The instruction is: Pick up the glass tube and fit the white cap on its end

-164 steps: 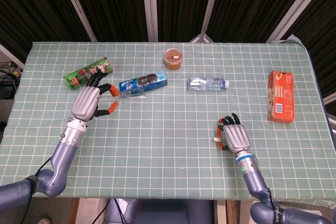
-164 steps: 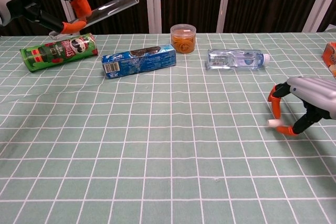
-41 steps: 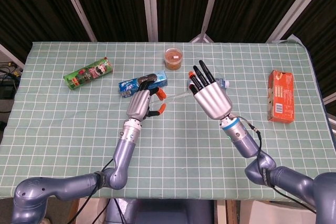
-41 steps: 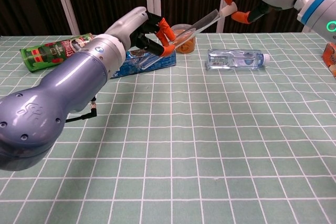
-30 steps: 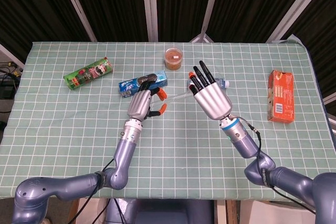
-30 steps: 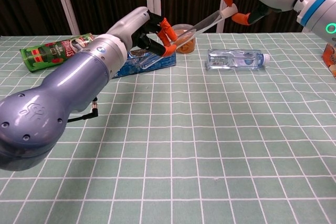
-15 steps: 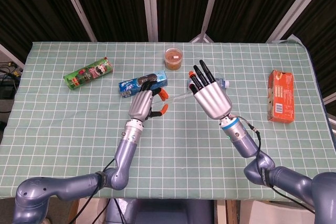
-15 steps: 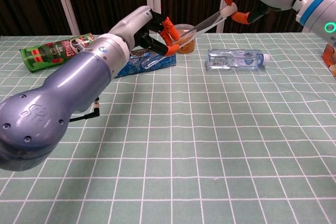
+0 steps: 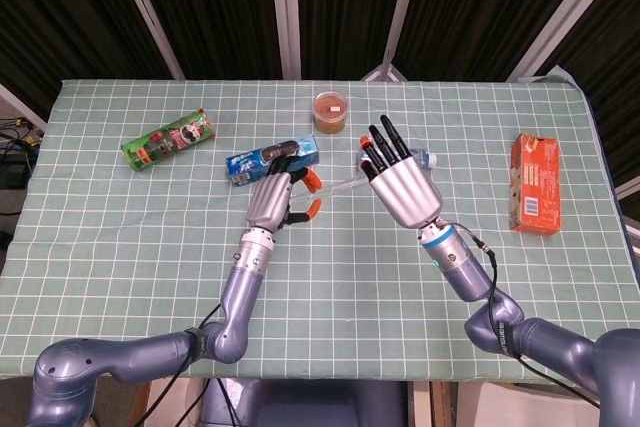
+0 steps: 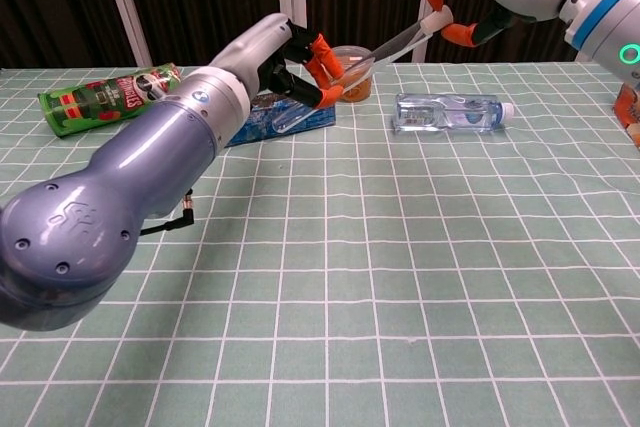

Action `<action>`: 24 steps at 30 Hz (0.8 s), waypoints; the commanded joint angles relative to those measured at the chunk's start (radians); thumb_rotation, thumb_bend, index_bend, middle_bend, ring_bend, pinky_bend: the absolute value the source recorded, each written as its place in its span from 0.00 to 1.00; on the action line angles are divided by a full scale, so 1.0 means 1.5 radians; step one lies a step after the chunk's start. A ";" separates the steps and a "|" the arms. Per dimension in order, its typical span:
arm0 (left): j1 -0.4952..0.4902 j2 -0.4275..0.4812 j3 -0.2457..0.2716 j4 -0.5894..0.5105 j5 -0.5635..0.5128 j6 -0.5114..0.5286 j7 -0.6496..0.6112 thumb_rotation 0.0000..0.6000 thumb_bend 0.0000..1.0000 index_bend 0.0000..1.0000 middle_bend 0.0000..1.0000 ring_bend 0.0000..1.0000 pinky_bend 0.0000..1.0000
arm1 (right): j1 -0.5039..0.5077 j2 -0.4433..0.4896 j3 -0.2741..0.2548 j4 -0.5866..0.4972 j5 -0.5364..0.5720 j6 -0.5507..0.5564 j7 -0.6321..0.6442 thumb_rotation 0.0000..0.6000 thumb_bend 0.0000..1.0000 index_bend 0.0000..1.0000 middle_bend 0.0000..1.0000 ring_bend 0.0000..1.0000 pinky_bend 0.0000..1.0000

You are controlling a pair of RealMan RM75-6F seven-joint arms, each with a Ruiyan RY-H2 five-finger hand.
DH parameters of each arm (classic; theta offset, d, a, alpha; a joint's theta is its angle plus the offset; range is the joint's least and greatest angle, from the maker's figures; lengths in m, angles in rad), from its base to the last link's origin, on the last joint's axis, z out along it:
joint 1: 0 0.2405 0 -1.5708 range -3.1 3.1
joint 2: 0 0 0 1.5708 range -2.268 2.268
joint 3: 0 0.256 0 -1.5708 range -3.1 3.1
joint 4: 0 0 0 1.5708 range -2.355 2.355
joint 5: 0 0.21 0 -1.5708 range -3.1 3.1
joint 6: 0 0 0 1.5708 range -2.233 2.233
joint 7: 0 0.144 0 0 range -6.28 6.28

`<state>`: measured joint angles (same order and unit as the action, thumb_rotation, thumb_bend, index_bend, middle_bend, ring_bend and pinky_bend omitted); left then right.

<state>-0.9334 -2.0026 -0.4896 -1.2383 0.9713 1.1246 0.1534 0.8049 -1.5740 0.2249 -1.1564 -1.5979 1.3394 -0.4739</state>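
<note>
Green crisp can [image 10: 112, 97] lying on the desk, its label showing a moustached face and lettering too small to read, blue biscuit packet [image 9: 273, 161] with unreadable print, orange box [image 9: 536, 184] with illegible print, bottle [image 10: 447, 112] label unreadable

1. One glass tube [image 10: 375, 52], held up in the air between the two hands.
2. One white cap [image 10: 432, 23] at the tube's raised end.
3. Two robot hands: the left hand [image 9: 274, 197] and the right hand [image 9: 400, 185].
4. One green chip can [image 9: 168, 139], lying on its side.
5. One blue cookie pack [image 9: 272, 160].
6. One small jar [image 9: 331, 111] with orange contents.
7. One clear water bottle [image 10: 447, 112], lying flat.
8. One orange box [image 9: 535, 184].
9. One table [image 9: 330, 287] with a green checked cloth.
</note>
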 commanded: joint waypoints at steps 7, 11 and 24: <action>-0.003 -0.007 -0.004 0.001 -0.002 0.004 0.003 1.00 0.64 0.56 0.55 0.13 0.00 | -0.002 0.000 -0.003 -0.002 -0.001 0.002 0.000 1.00 0.32 0.67 0.29 0.16 0.05; -0.004 -0.010 -0.006 -0.001 -0.002 0.006 0.004 1.00 0.64 0.56 0.55 0.13 0.00 | -0.003 0.000 -0.003 -0.002 -0.001 0.004 0.000 1.00 0.32 0.67 0.29 0.16 0.05; -0.009 -0.017 -0.010 0.001 -0.004 0.009 0.012 1.00 0.64 0.56 0.55 0.13 0.00 | -0.004 0.003 -0.005 -0.005 -0.004 0.007 0.005 1.00 0.32 0.67 0.29 0.16 0.05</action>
<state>-0.9468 -2.0282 -0.5050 -1.2371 0.9653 1.1380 0.1706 0.7982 -1.5699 0.2174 -1.1638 -1.6040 1.3496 -0.4657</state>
